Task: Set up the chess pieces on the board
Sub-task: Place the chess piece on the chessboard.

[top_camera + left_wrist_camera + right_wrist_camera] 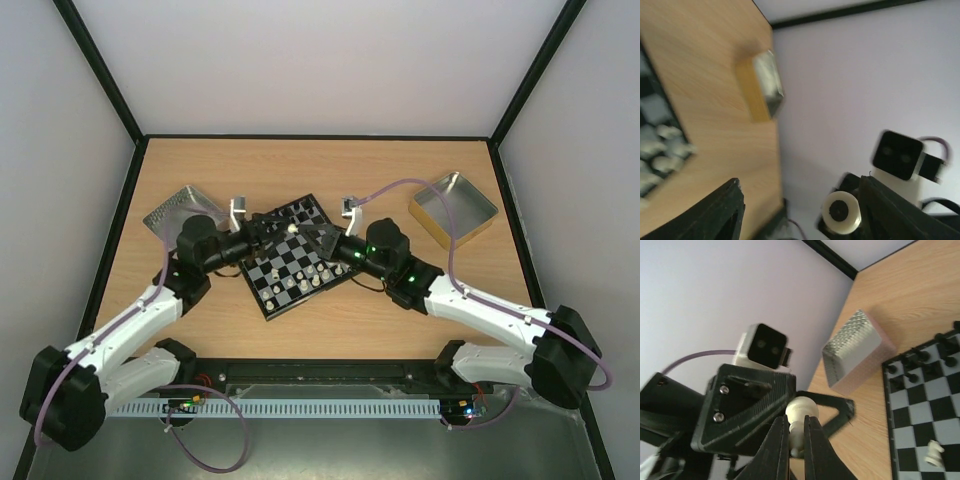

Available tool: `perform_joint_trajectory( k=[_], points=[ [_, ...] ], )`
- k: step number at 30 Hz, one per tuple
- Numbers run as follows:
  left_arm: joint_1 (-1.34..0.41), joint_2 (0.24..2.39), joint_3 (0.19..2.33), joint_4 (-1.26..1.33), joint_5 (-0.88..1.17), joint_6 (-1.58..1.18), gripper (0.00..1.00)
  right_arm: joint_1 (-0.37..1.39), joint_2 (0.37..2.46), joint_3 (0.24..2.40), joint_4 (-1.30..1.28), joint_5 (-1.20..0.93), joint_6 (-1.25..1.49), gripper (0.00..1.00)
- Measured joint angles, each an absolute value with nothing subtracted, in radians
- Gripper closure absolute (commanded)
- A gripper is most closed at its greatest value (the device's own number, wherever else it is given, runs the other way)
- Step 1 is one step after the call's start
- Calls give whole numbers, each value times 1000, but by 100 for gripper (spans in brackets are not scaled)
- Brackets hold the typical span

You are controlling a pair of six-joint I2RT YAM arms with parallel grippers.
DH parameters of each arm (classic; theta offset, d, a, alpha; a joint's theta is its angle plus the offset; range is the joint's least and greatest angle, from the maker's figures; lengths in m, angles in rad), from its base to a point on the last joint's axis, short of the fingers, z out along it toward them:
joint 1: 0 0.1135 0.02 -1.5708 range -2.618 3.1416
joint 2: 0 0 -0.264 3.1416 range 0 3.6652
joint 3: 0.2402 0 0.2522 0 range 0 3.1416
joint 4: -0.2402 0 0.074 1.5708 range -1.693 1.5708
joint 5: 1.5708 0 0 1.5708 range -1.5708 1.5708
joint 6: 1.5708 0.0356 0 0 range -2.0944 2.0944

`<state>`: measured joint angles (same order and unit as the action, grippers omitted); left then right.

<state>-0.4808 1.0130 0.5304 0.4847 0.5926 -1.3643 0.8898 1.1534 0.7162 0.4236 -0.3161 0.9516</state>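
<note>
1. Judging progress from overhead, I see cream-white and black chess figures (pixel 303 284) already standing on the small black-and-grey checked board (pixel 283 297). The whites are on the rows nearer the arm bases and the blacks on the far rows. I cannot count them, so I'd call the set-up partly done.
2. The right fingers (pixel 781 436) are clamped on a cream-white pawn (pixel 800 412), pinching its head end with the wide base beyond the tips.
3. The left fingers (pixel 882 206) stand wide and hold nothing. The pawn sits in their gap, close against one finger; I cannot tell if it touches.
4. Both pairs hang over the board's far half, so the pawn is in the air, not on a square.
5. A textured silver tray (pixel 178 208) lies beyond the left fingers and a gold tray (pixel 452 208) beyond the right, both on the wooden bench (pixel 400 320).
</note>
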Motion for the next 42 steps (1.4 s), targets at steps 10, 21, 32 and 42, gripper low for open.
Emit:
perform_joint_trajectory(
  k=[10, 21, 32, 42],
  points=[
    [-373, 786, 728, -245, 33, -885, 25, 893, 1300, 911, 6, -234, 787, 98],
    [-373, 616, 804, -518, -204, -593, 22, 1026, 1512, 1135, -400, -124, 600, 98],
    [-373, 612, 713, -538, -218, -538, 21, 1106, 1688, 1243, -599, -98, 550, 98],
    [-373, 586, 700, -529, -222, -521, 21, 1118, 1794, 1317, -655, -101, 534, 98]
  ],
)
